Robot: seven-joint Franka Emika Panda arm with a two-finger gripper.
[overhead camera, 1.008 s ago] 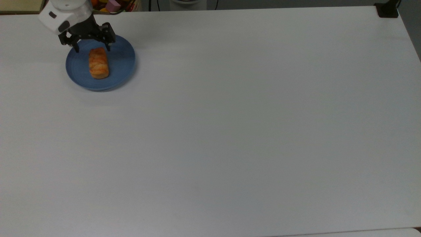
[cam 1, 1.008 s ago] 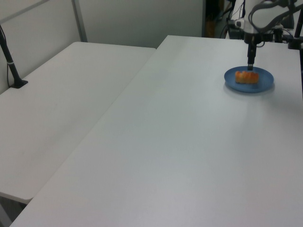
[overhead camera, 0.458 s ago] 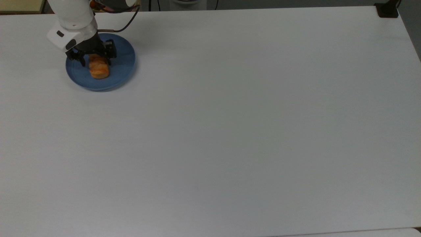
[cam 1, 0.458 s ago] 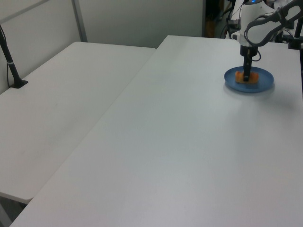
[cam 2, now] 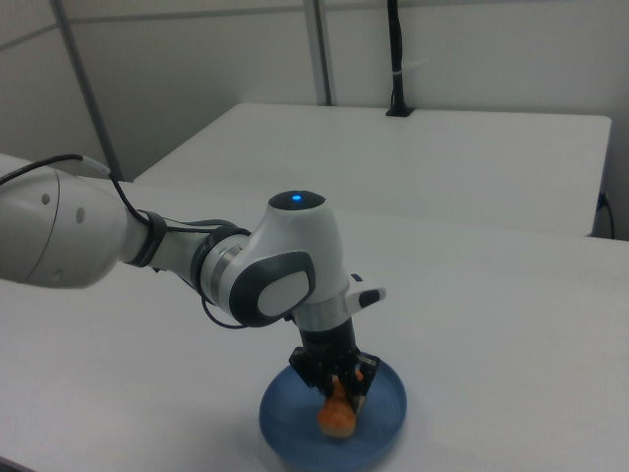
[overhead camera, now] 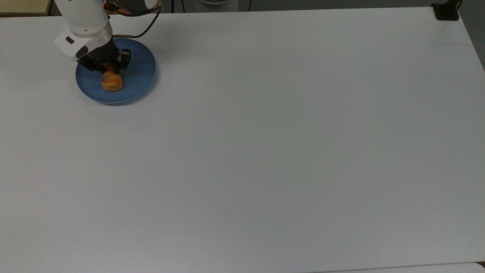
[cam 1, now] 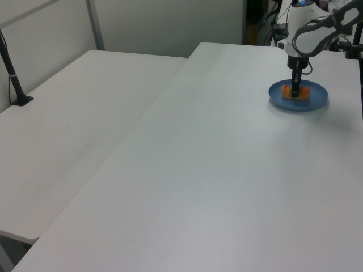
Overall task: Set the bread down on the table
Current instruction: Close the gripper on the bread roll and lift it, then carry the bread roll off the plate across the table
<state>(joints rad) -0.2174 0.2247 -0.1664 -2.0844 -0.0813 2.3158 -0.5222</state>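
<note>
The bread [overhead camera: 112, 82], a small golden-orange roll, lies on the round blue plate [overhead camera: 141, 71] near the far left corner of the white table [overhead camera: 265, 151] in the top view. My gripper [overhead camera: 108, 69] comes straight down on the roll's far end, and its black fingers are shut on the bread. The black gripper partly hides that end. In the left view the gripper [cam 1: 296, 93] stands upright across the middle of the bread [cam 1: 304, 92] on the plate [cam 1: 317, 102]. In the right view the gripper [cam 2: 339, 386] pinches the top of the bread [cam 2: 337, 417] above the plate [cam 2: 389, 413].
A second white table [cam 1: 74, 113] adjoins at the left view's left, with a black post [cam 1: 11, 71] clamped on it. A black clamp [overhead camera: 446, 11] sits at the top view's far right corner. The arm's black cable [overhead camera: 146, 28] loops above the plate.
The gripper came down from above the plate's far edge onto the bread, and its wide-open fingers have shut on the roll. The bread looks slightly shifted and tilted.
</note>
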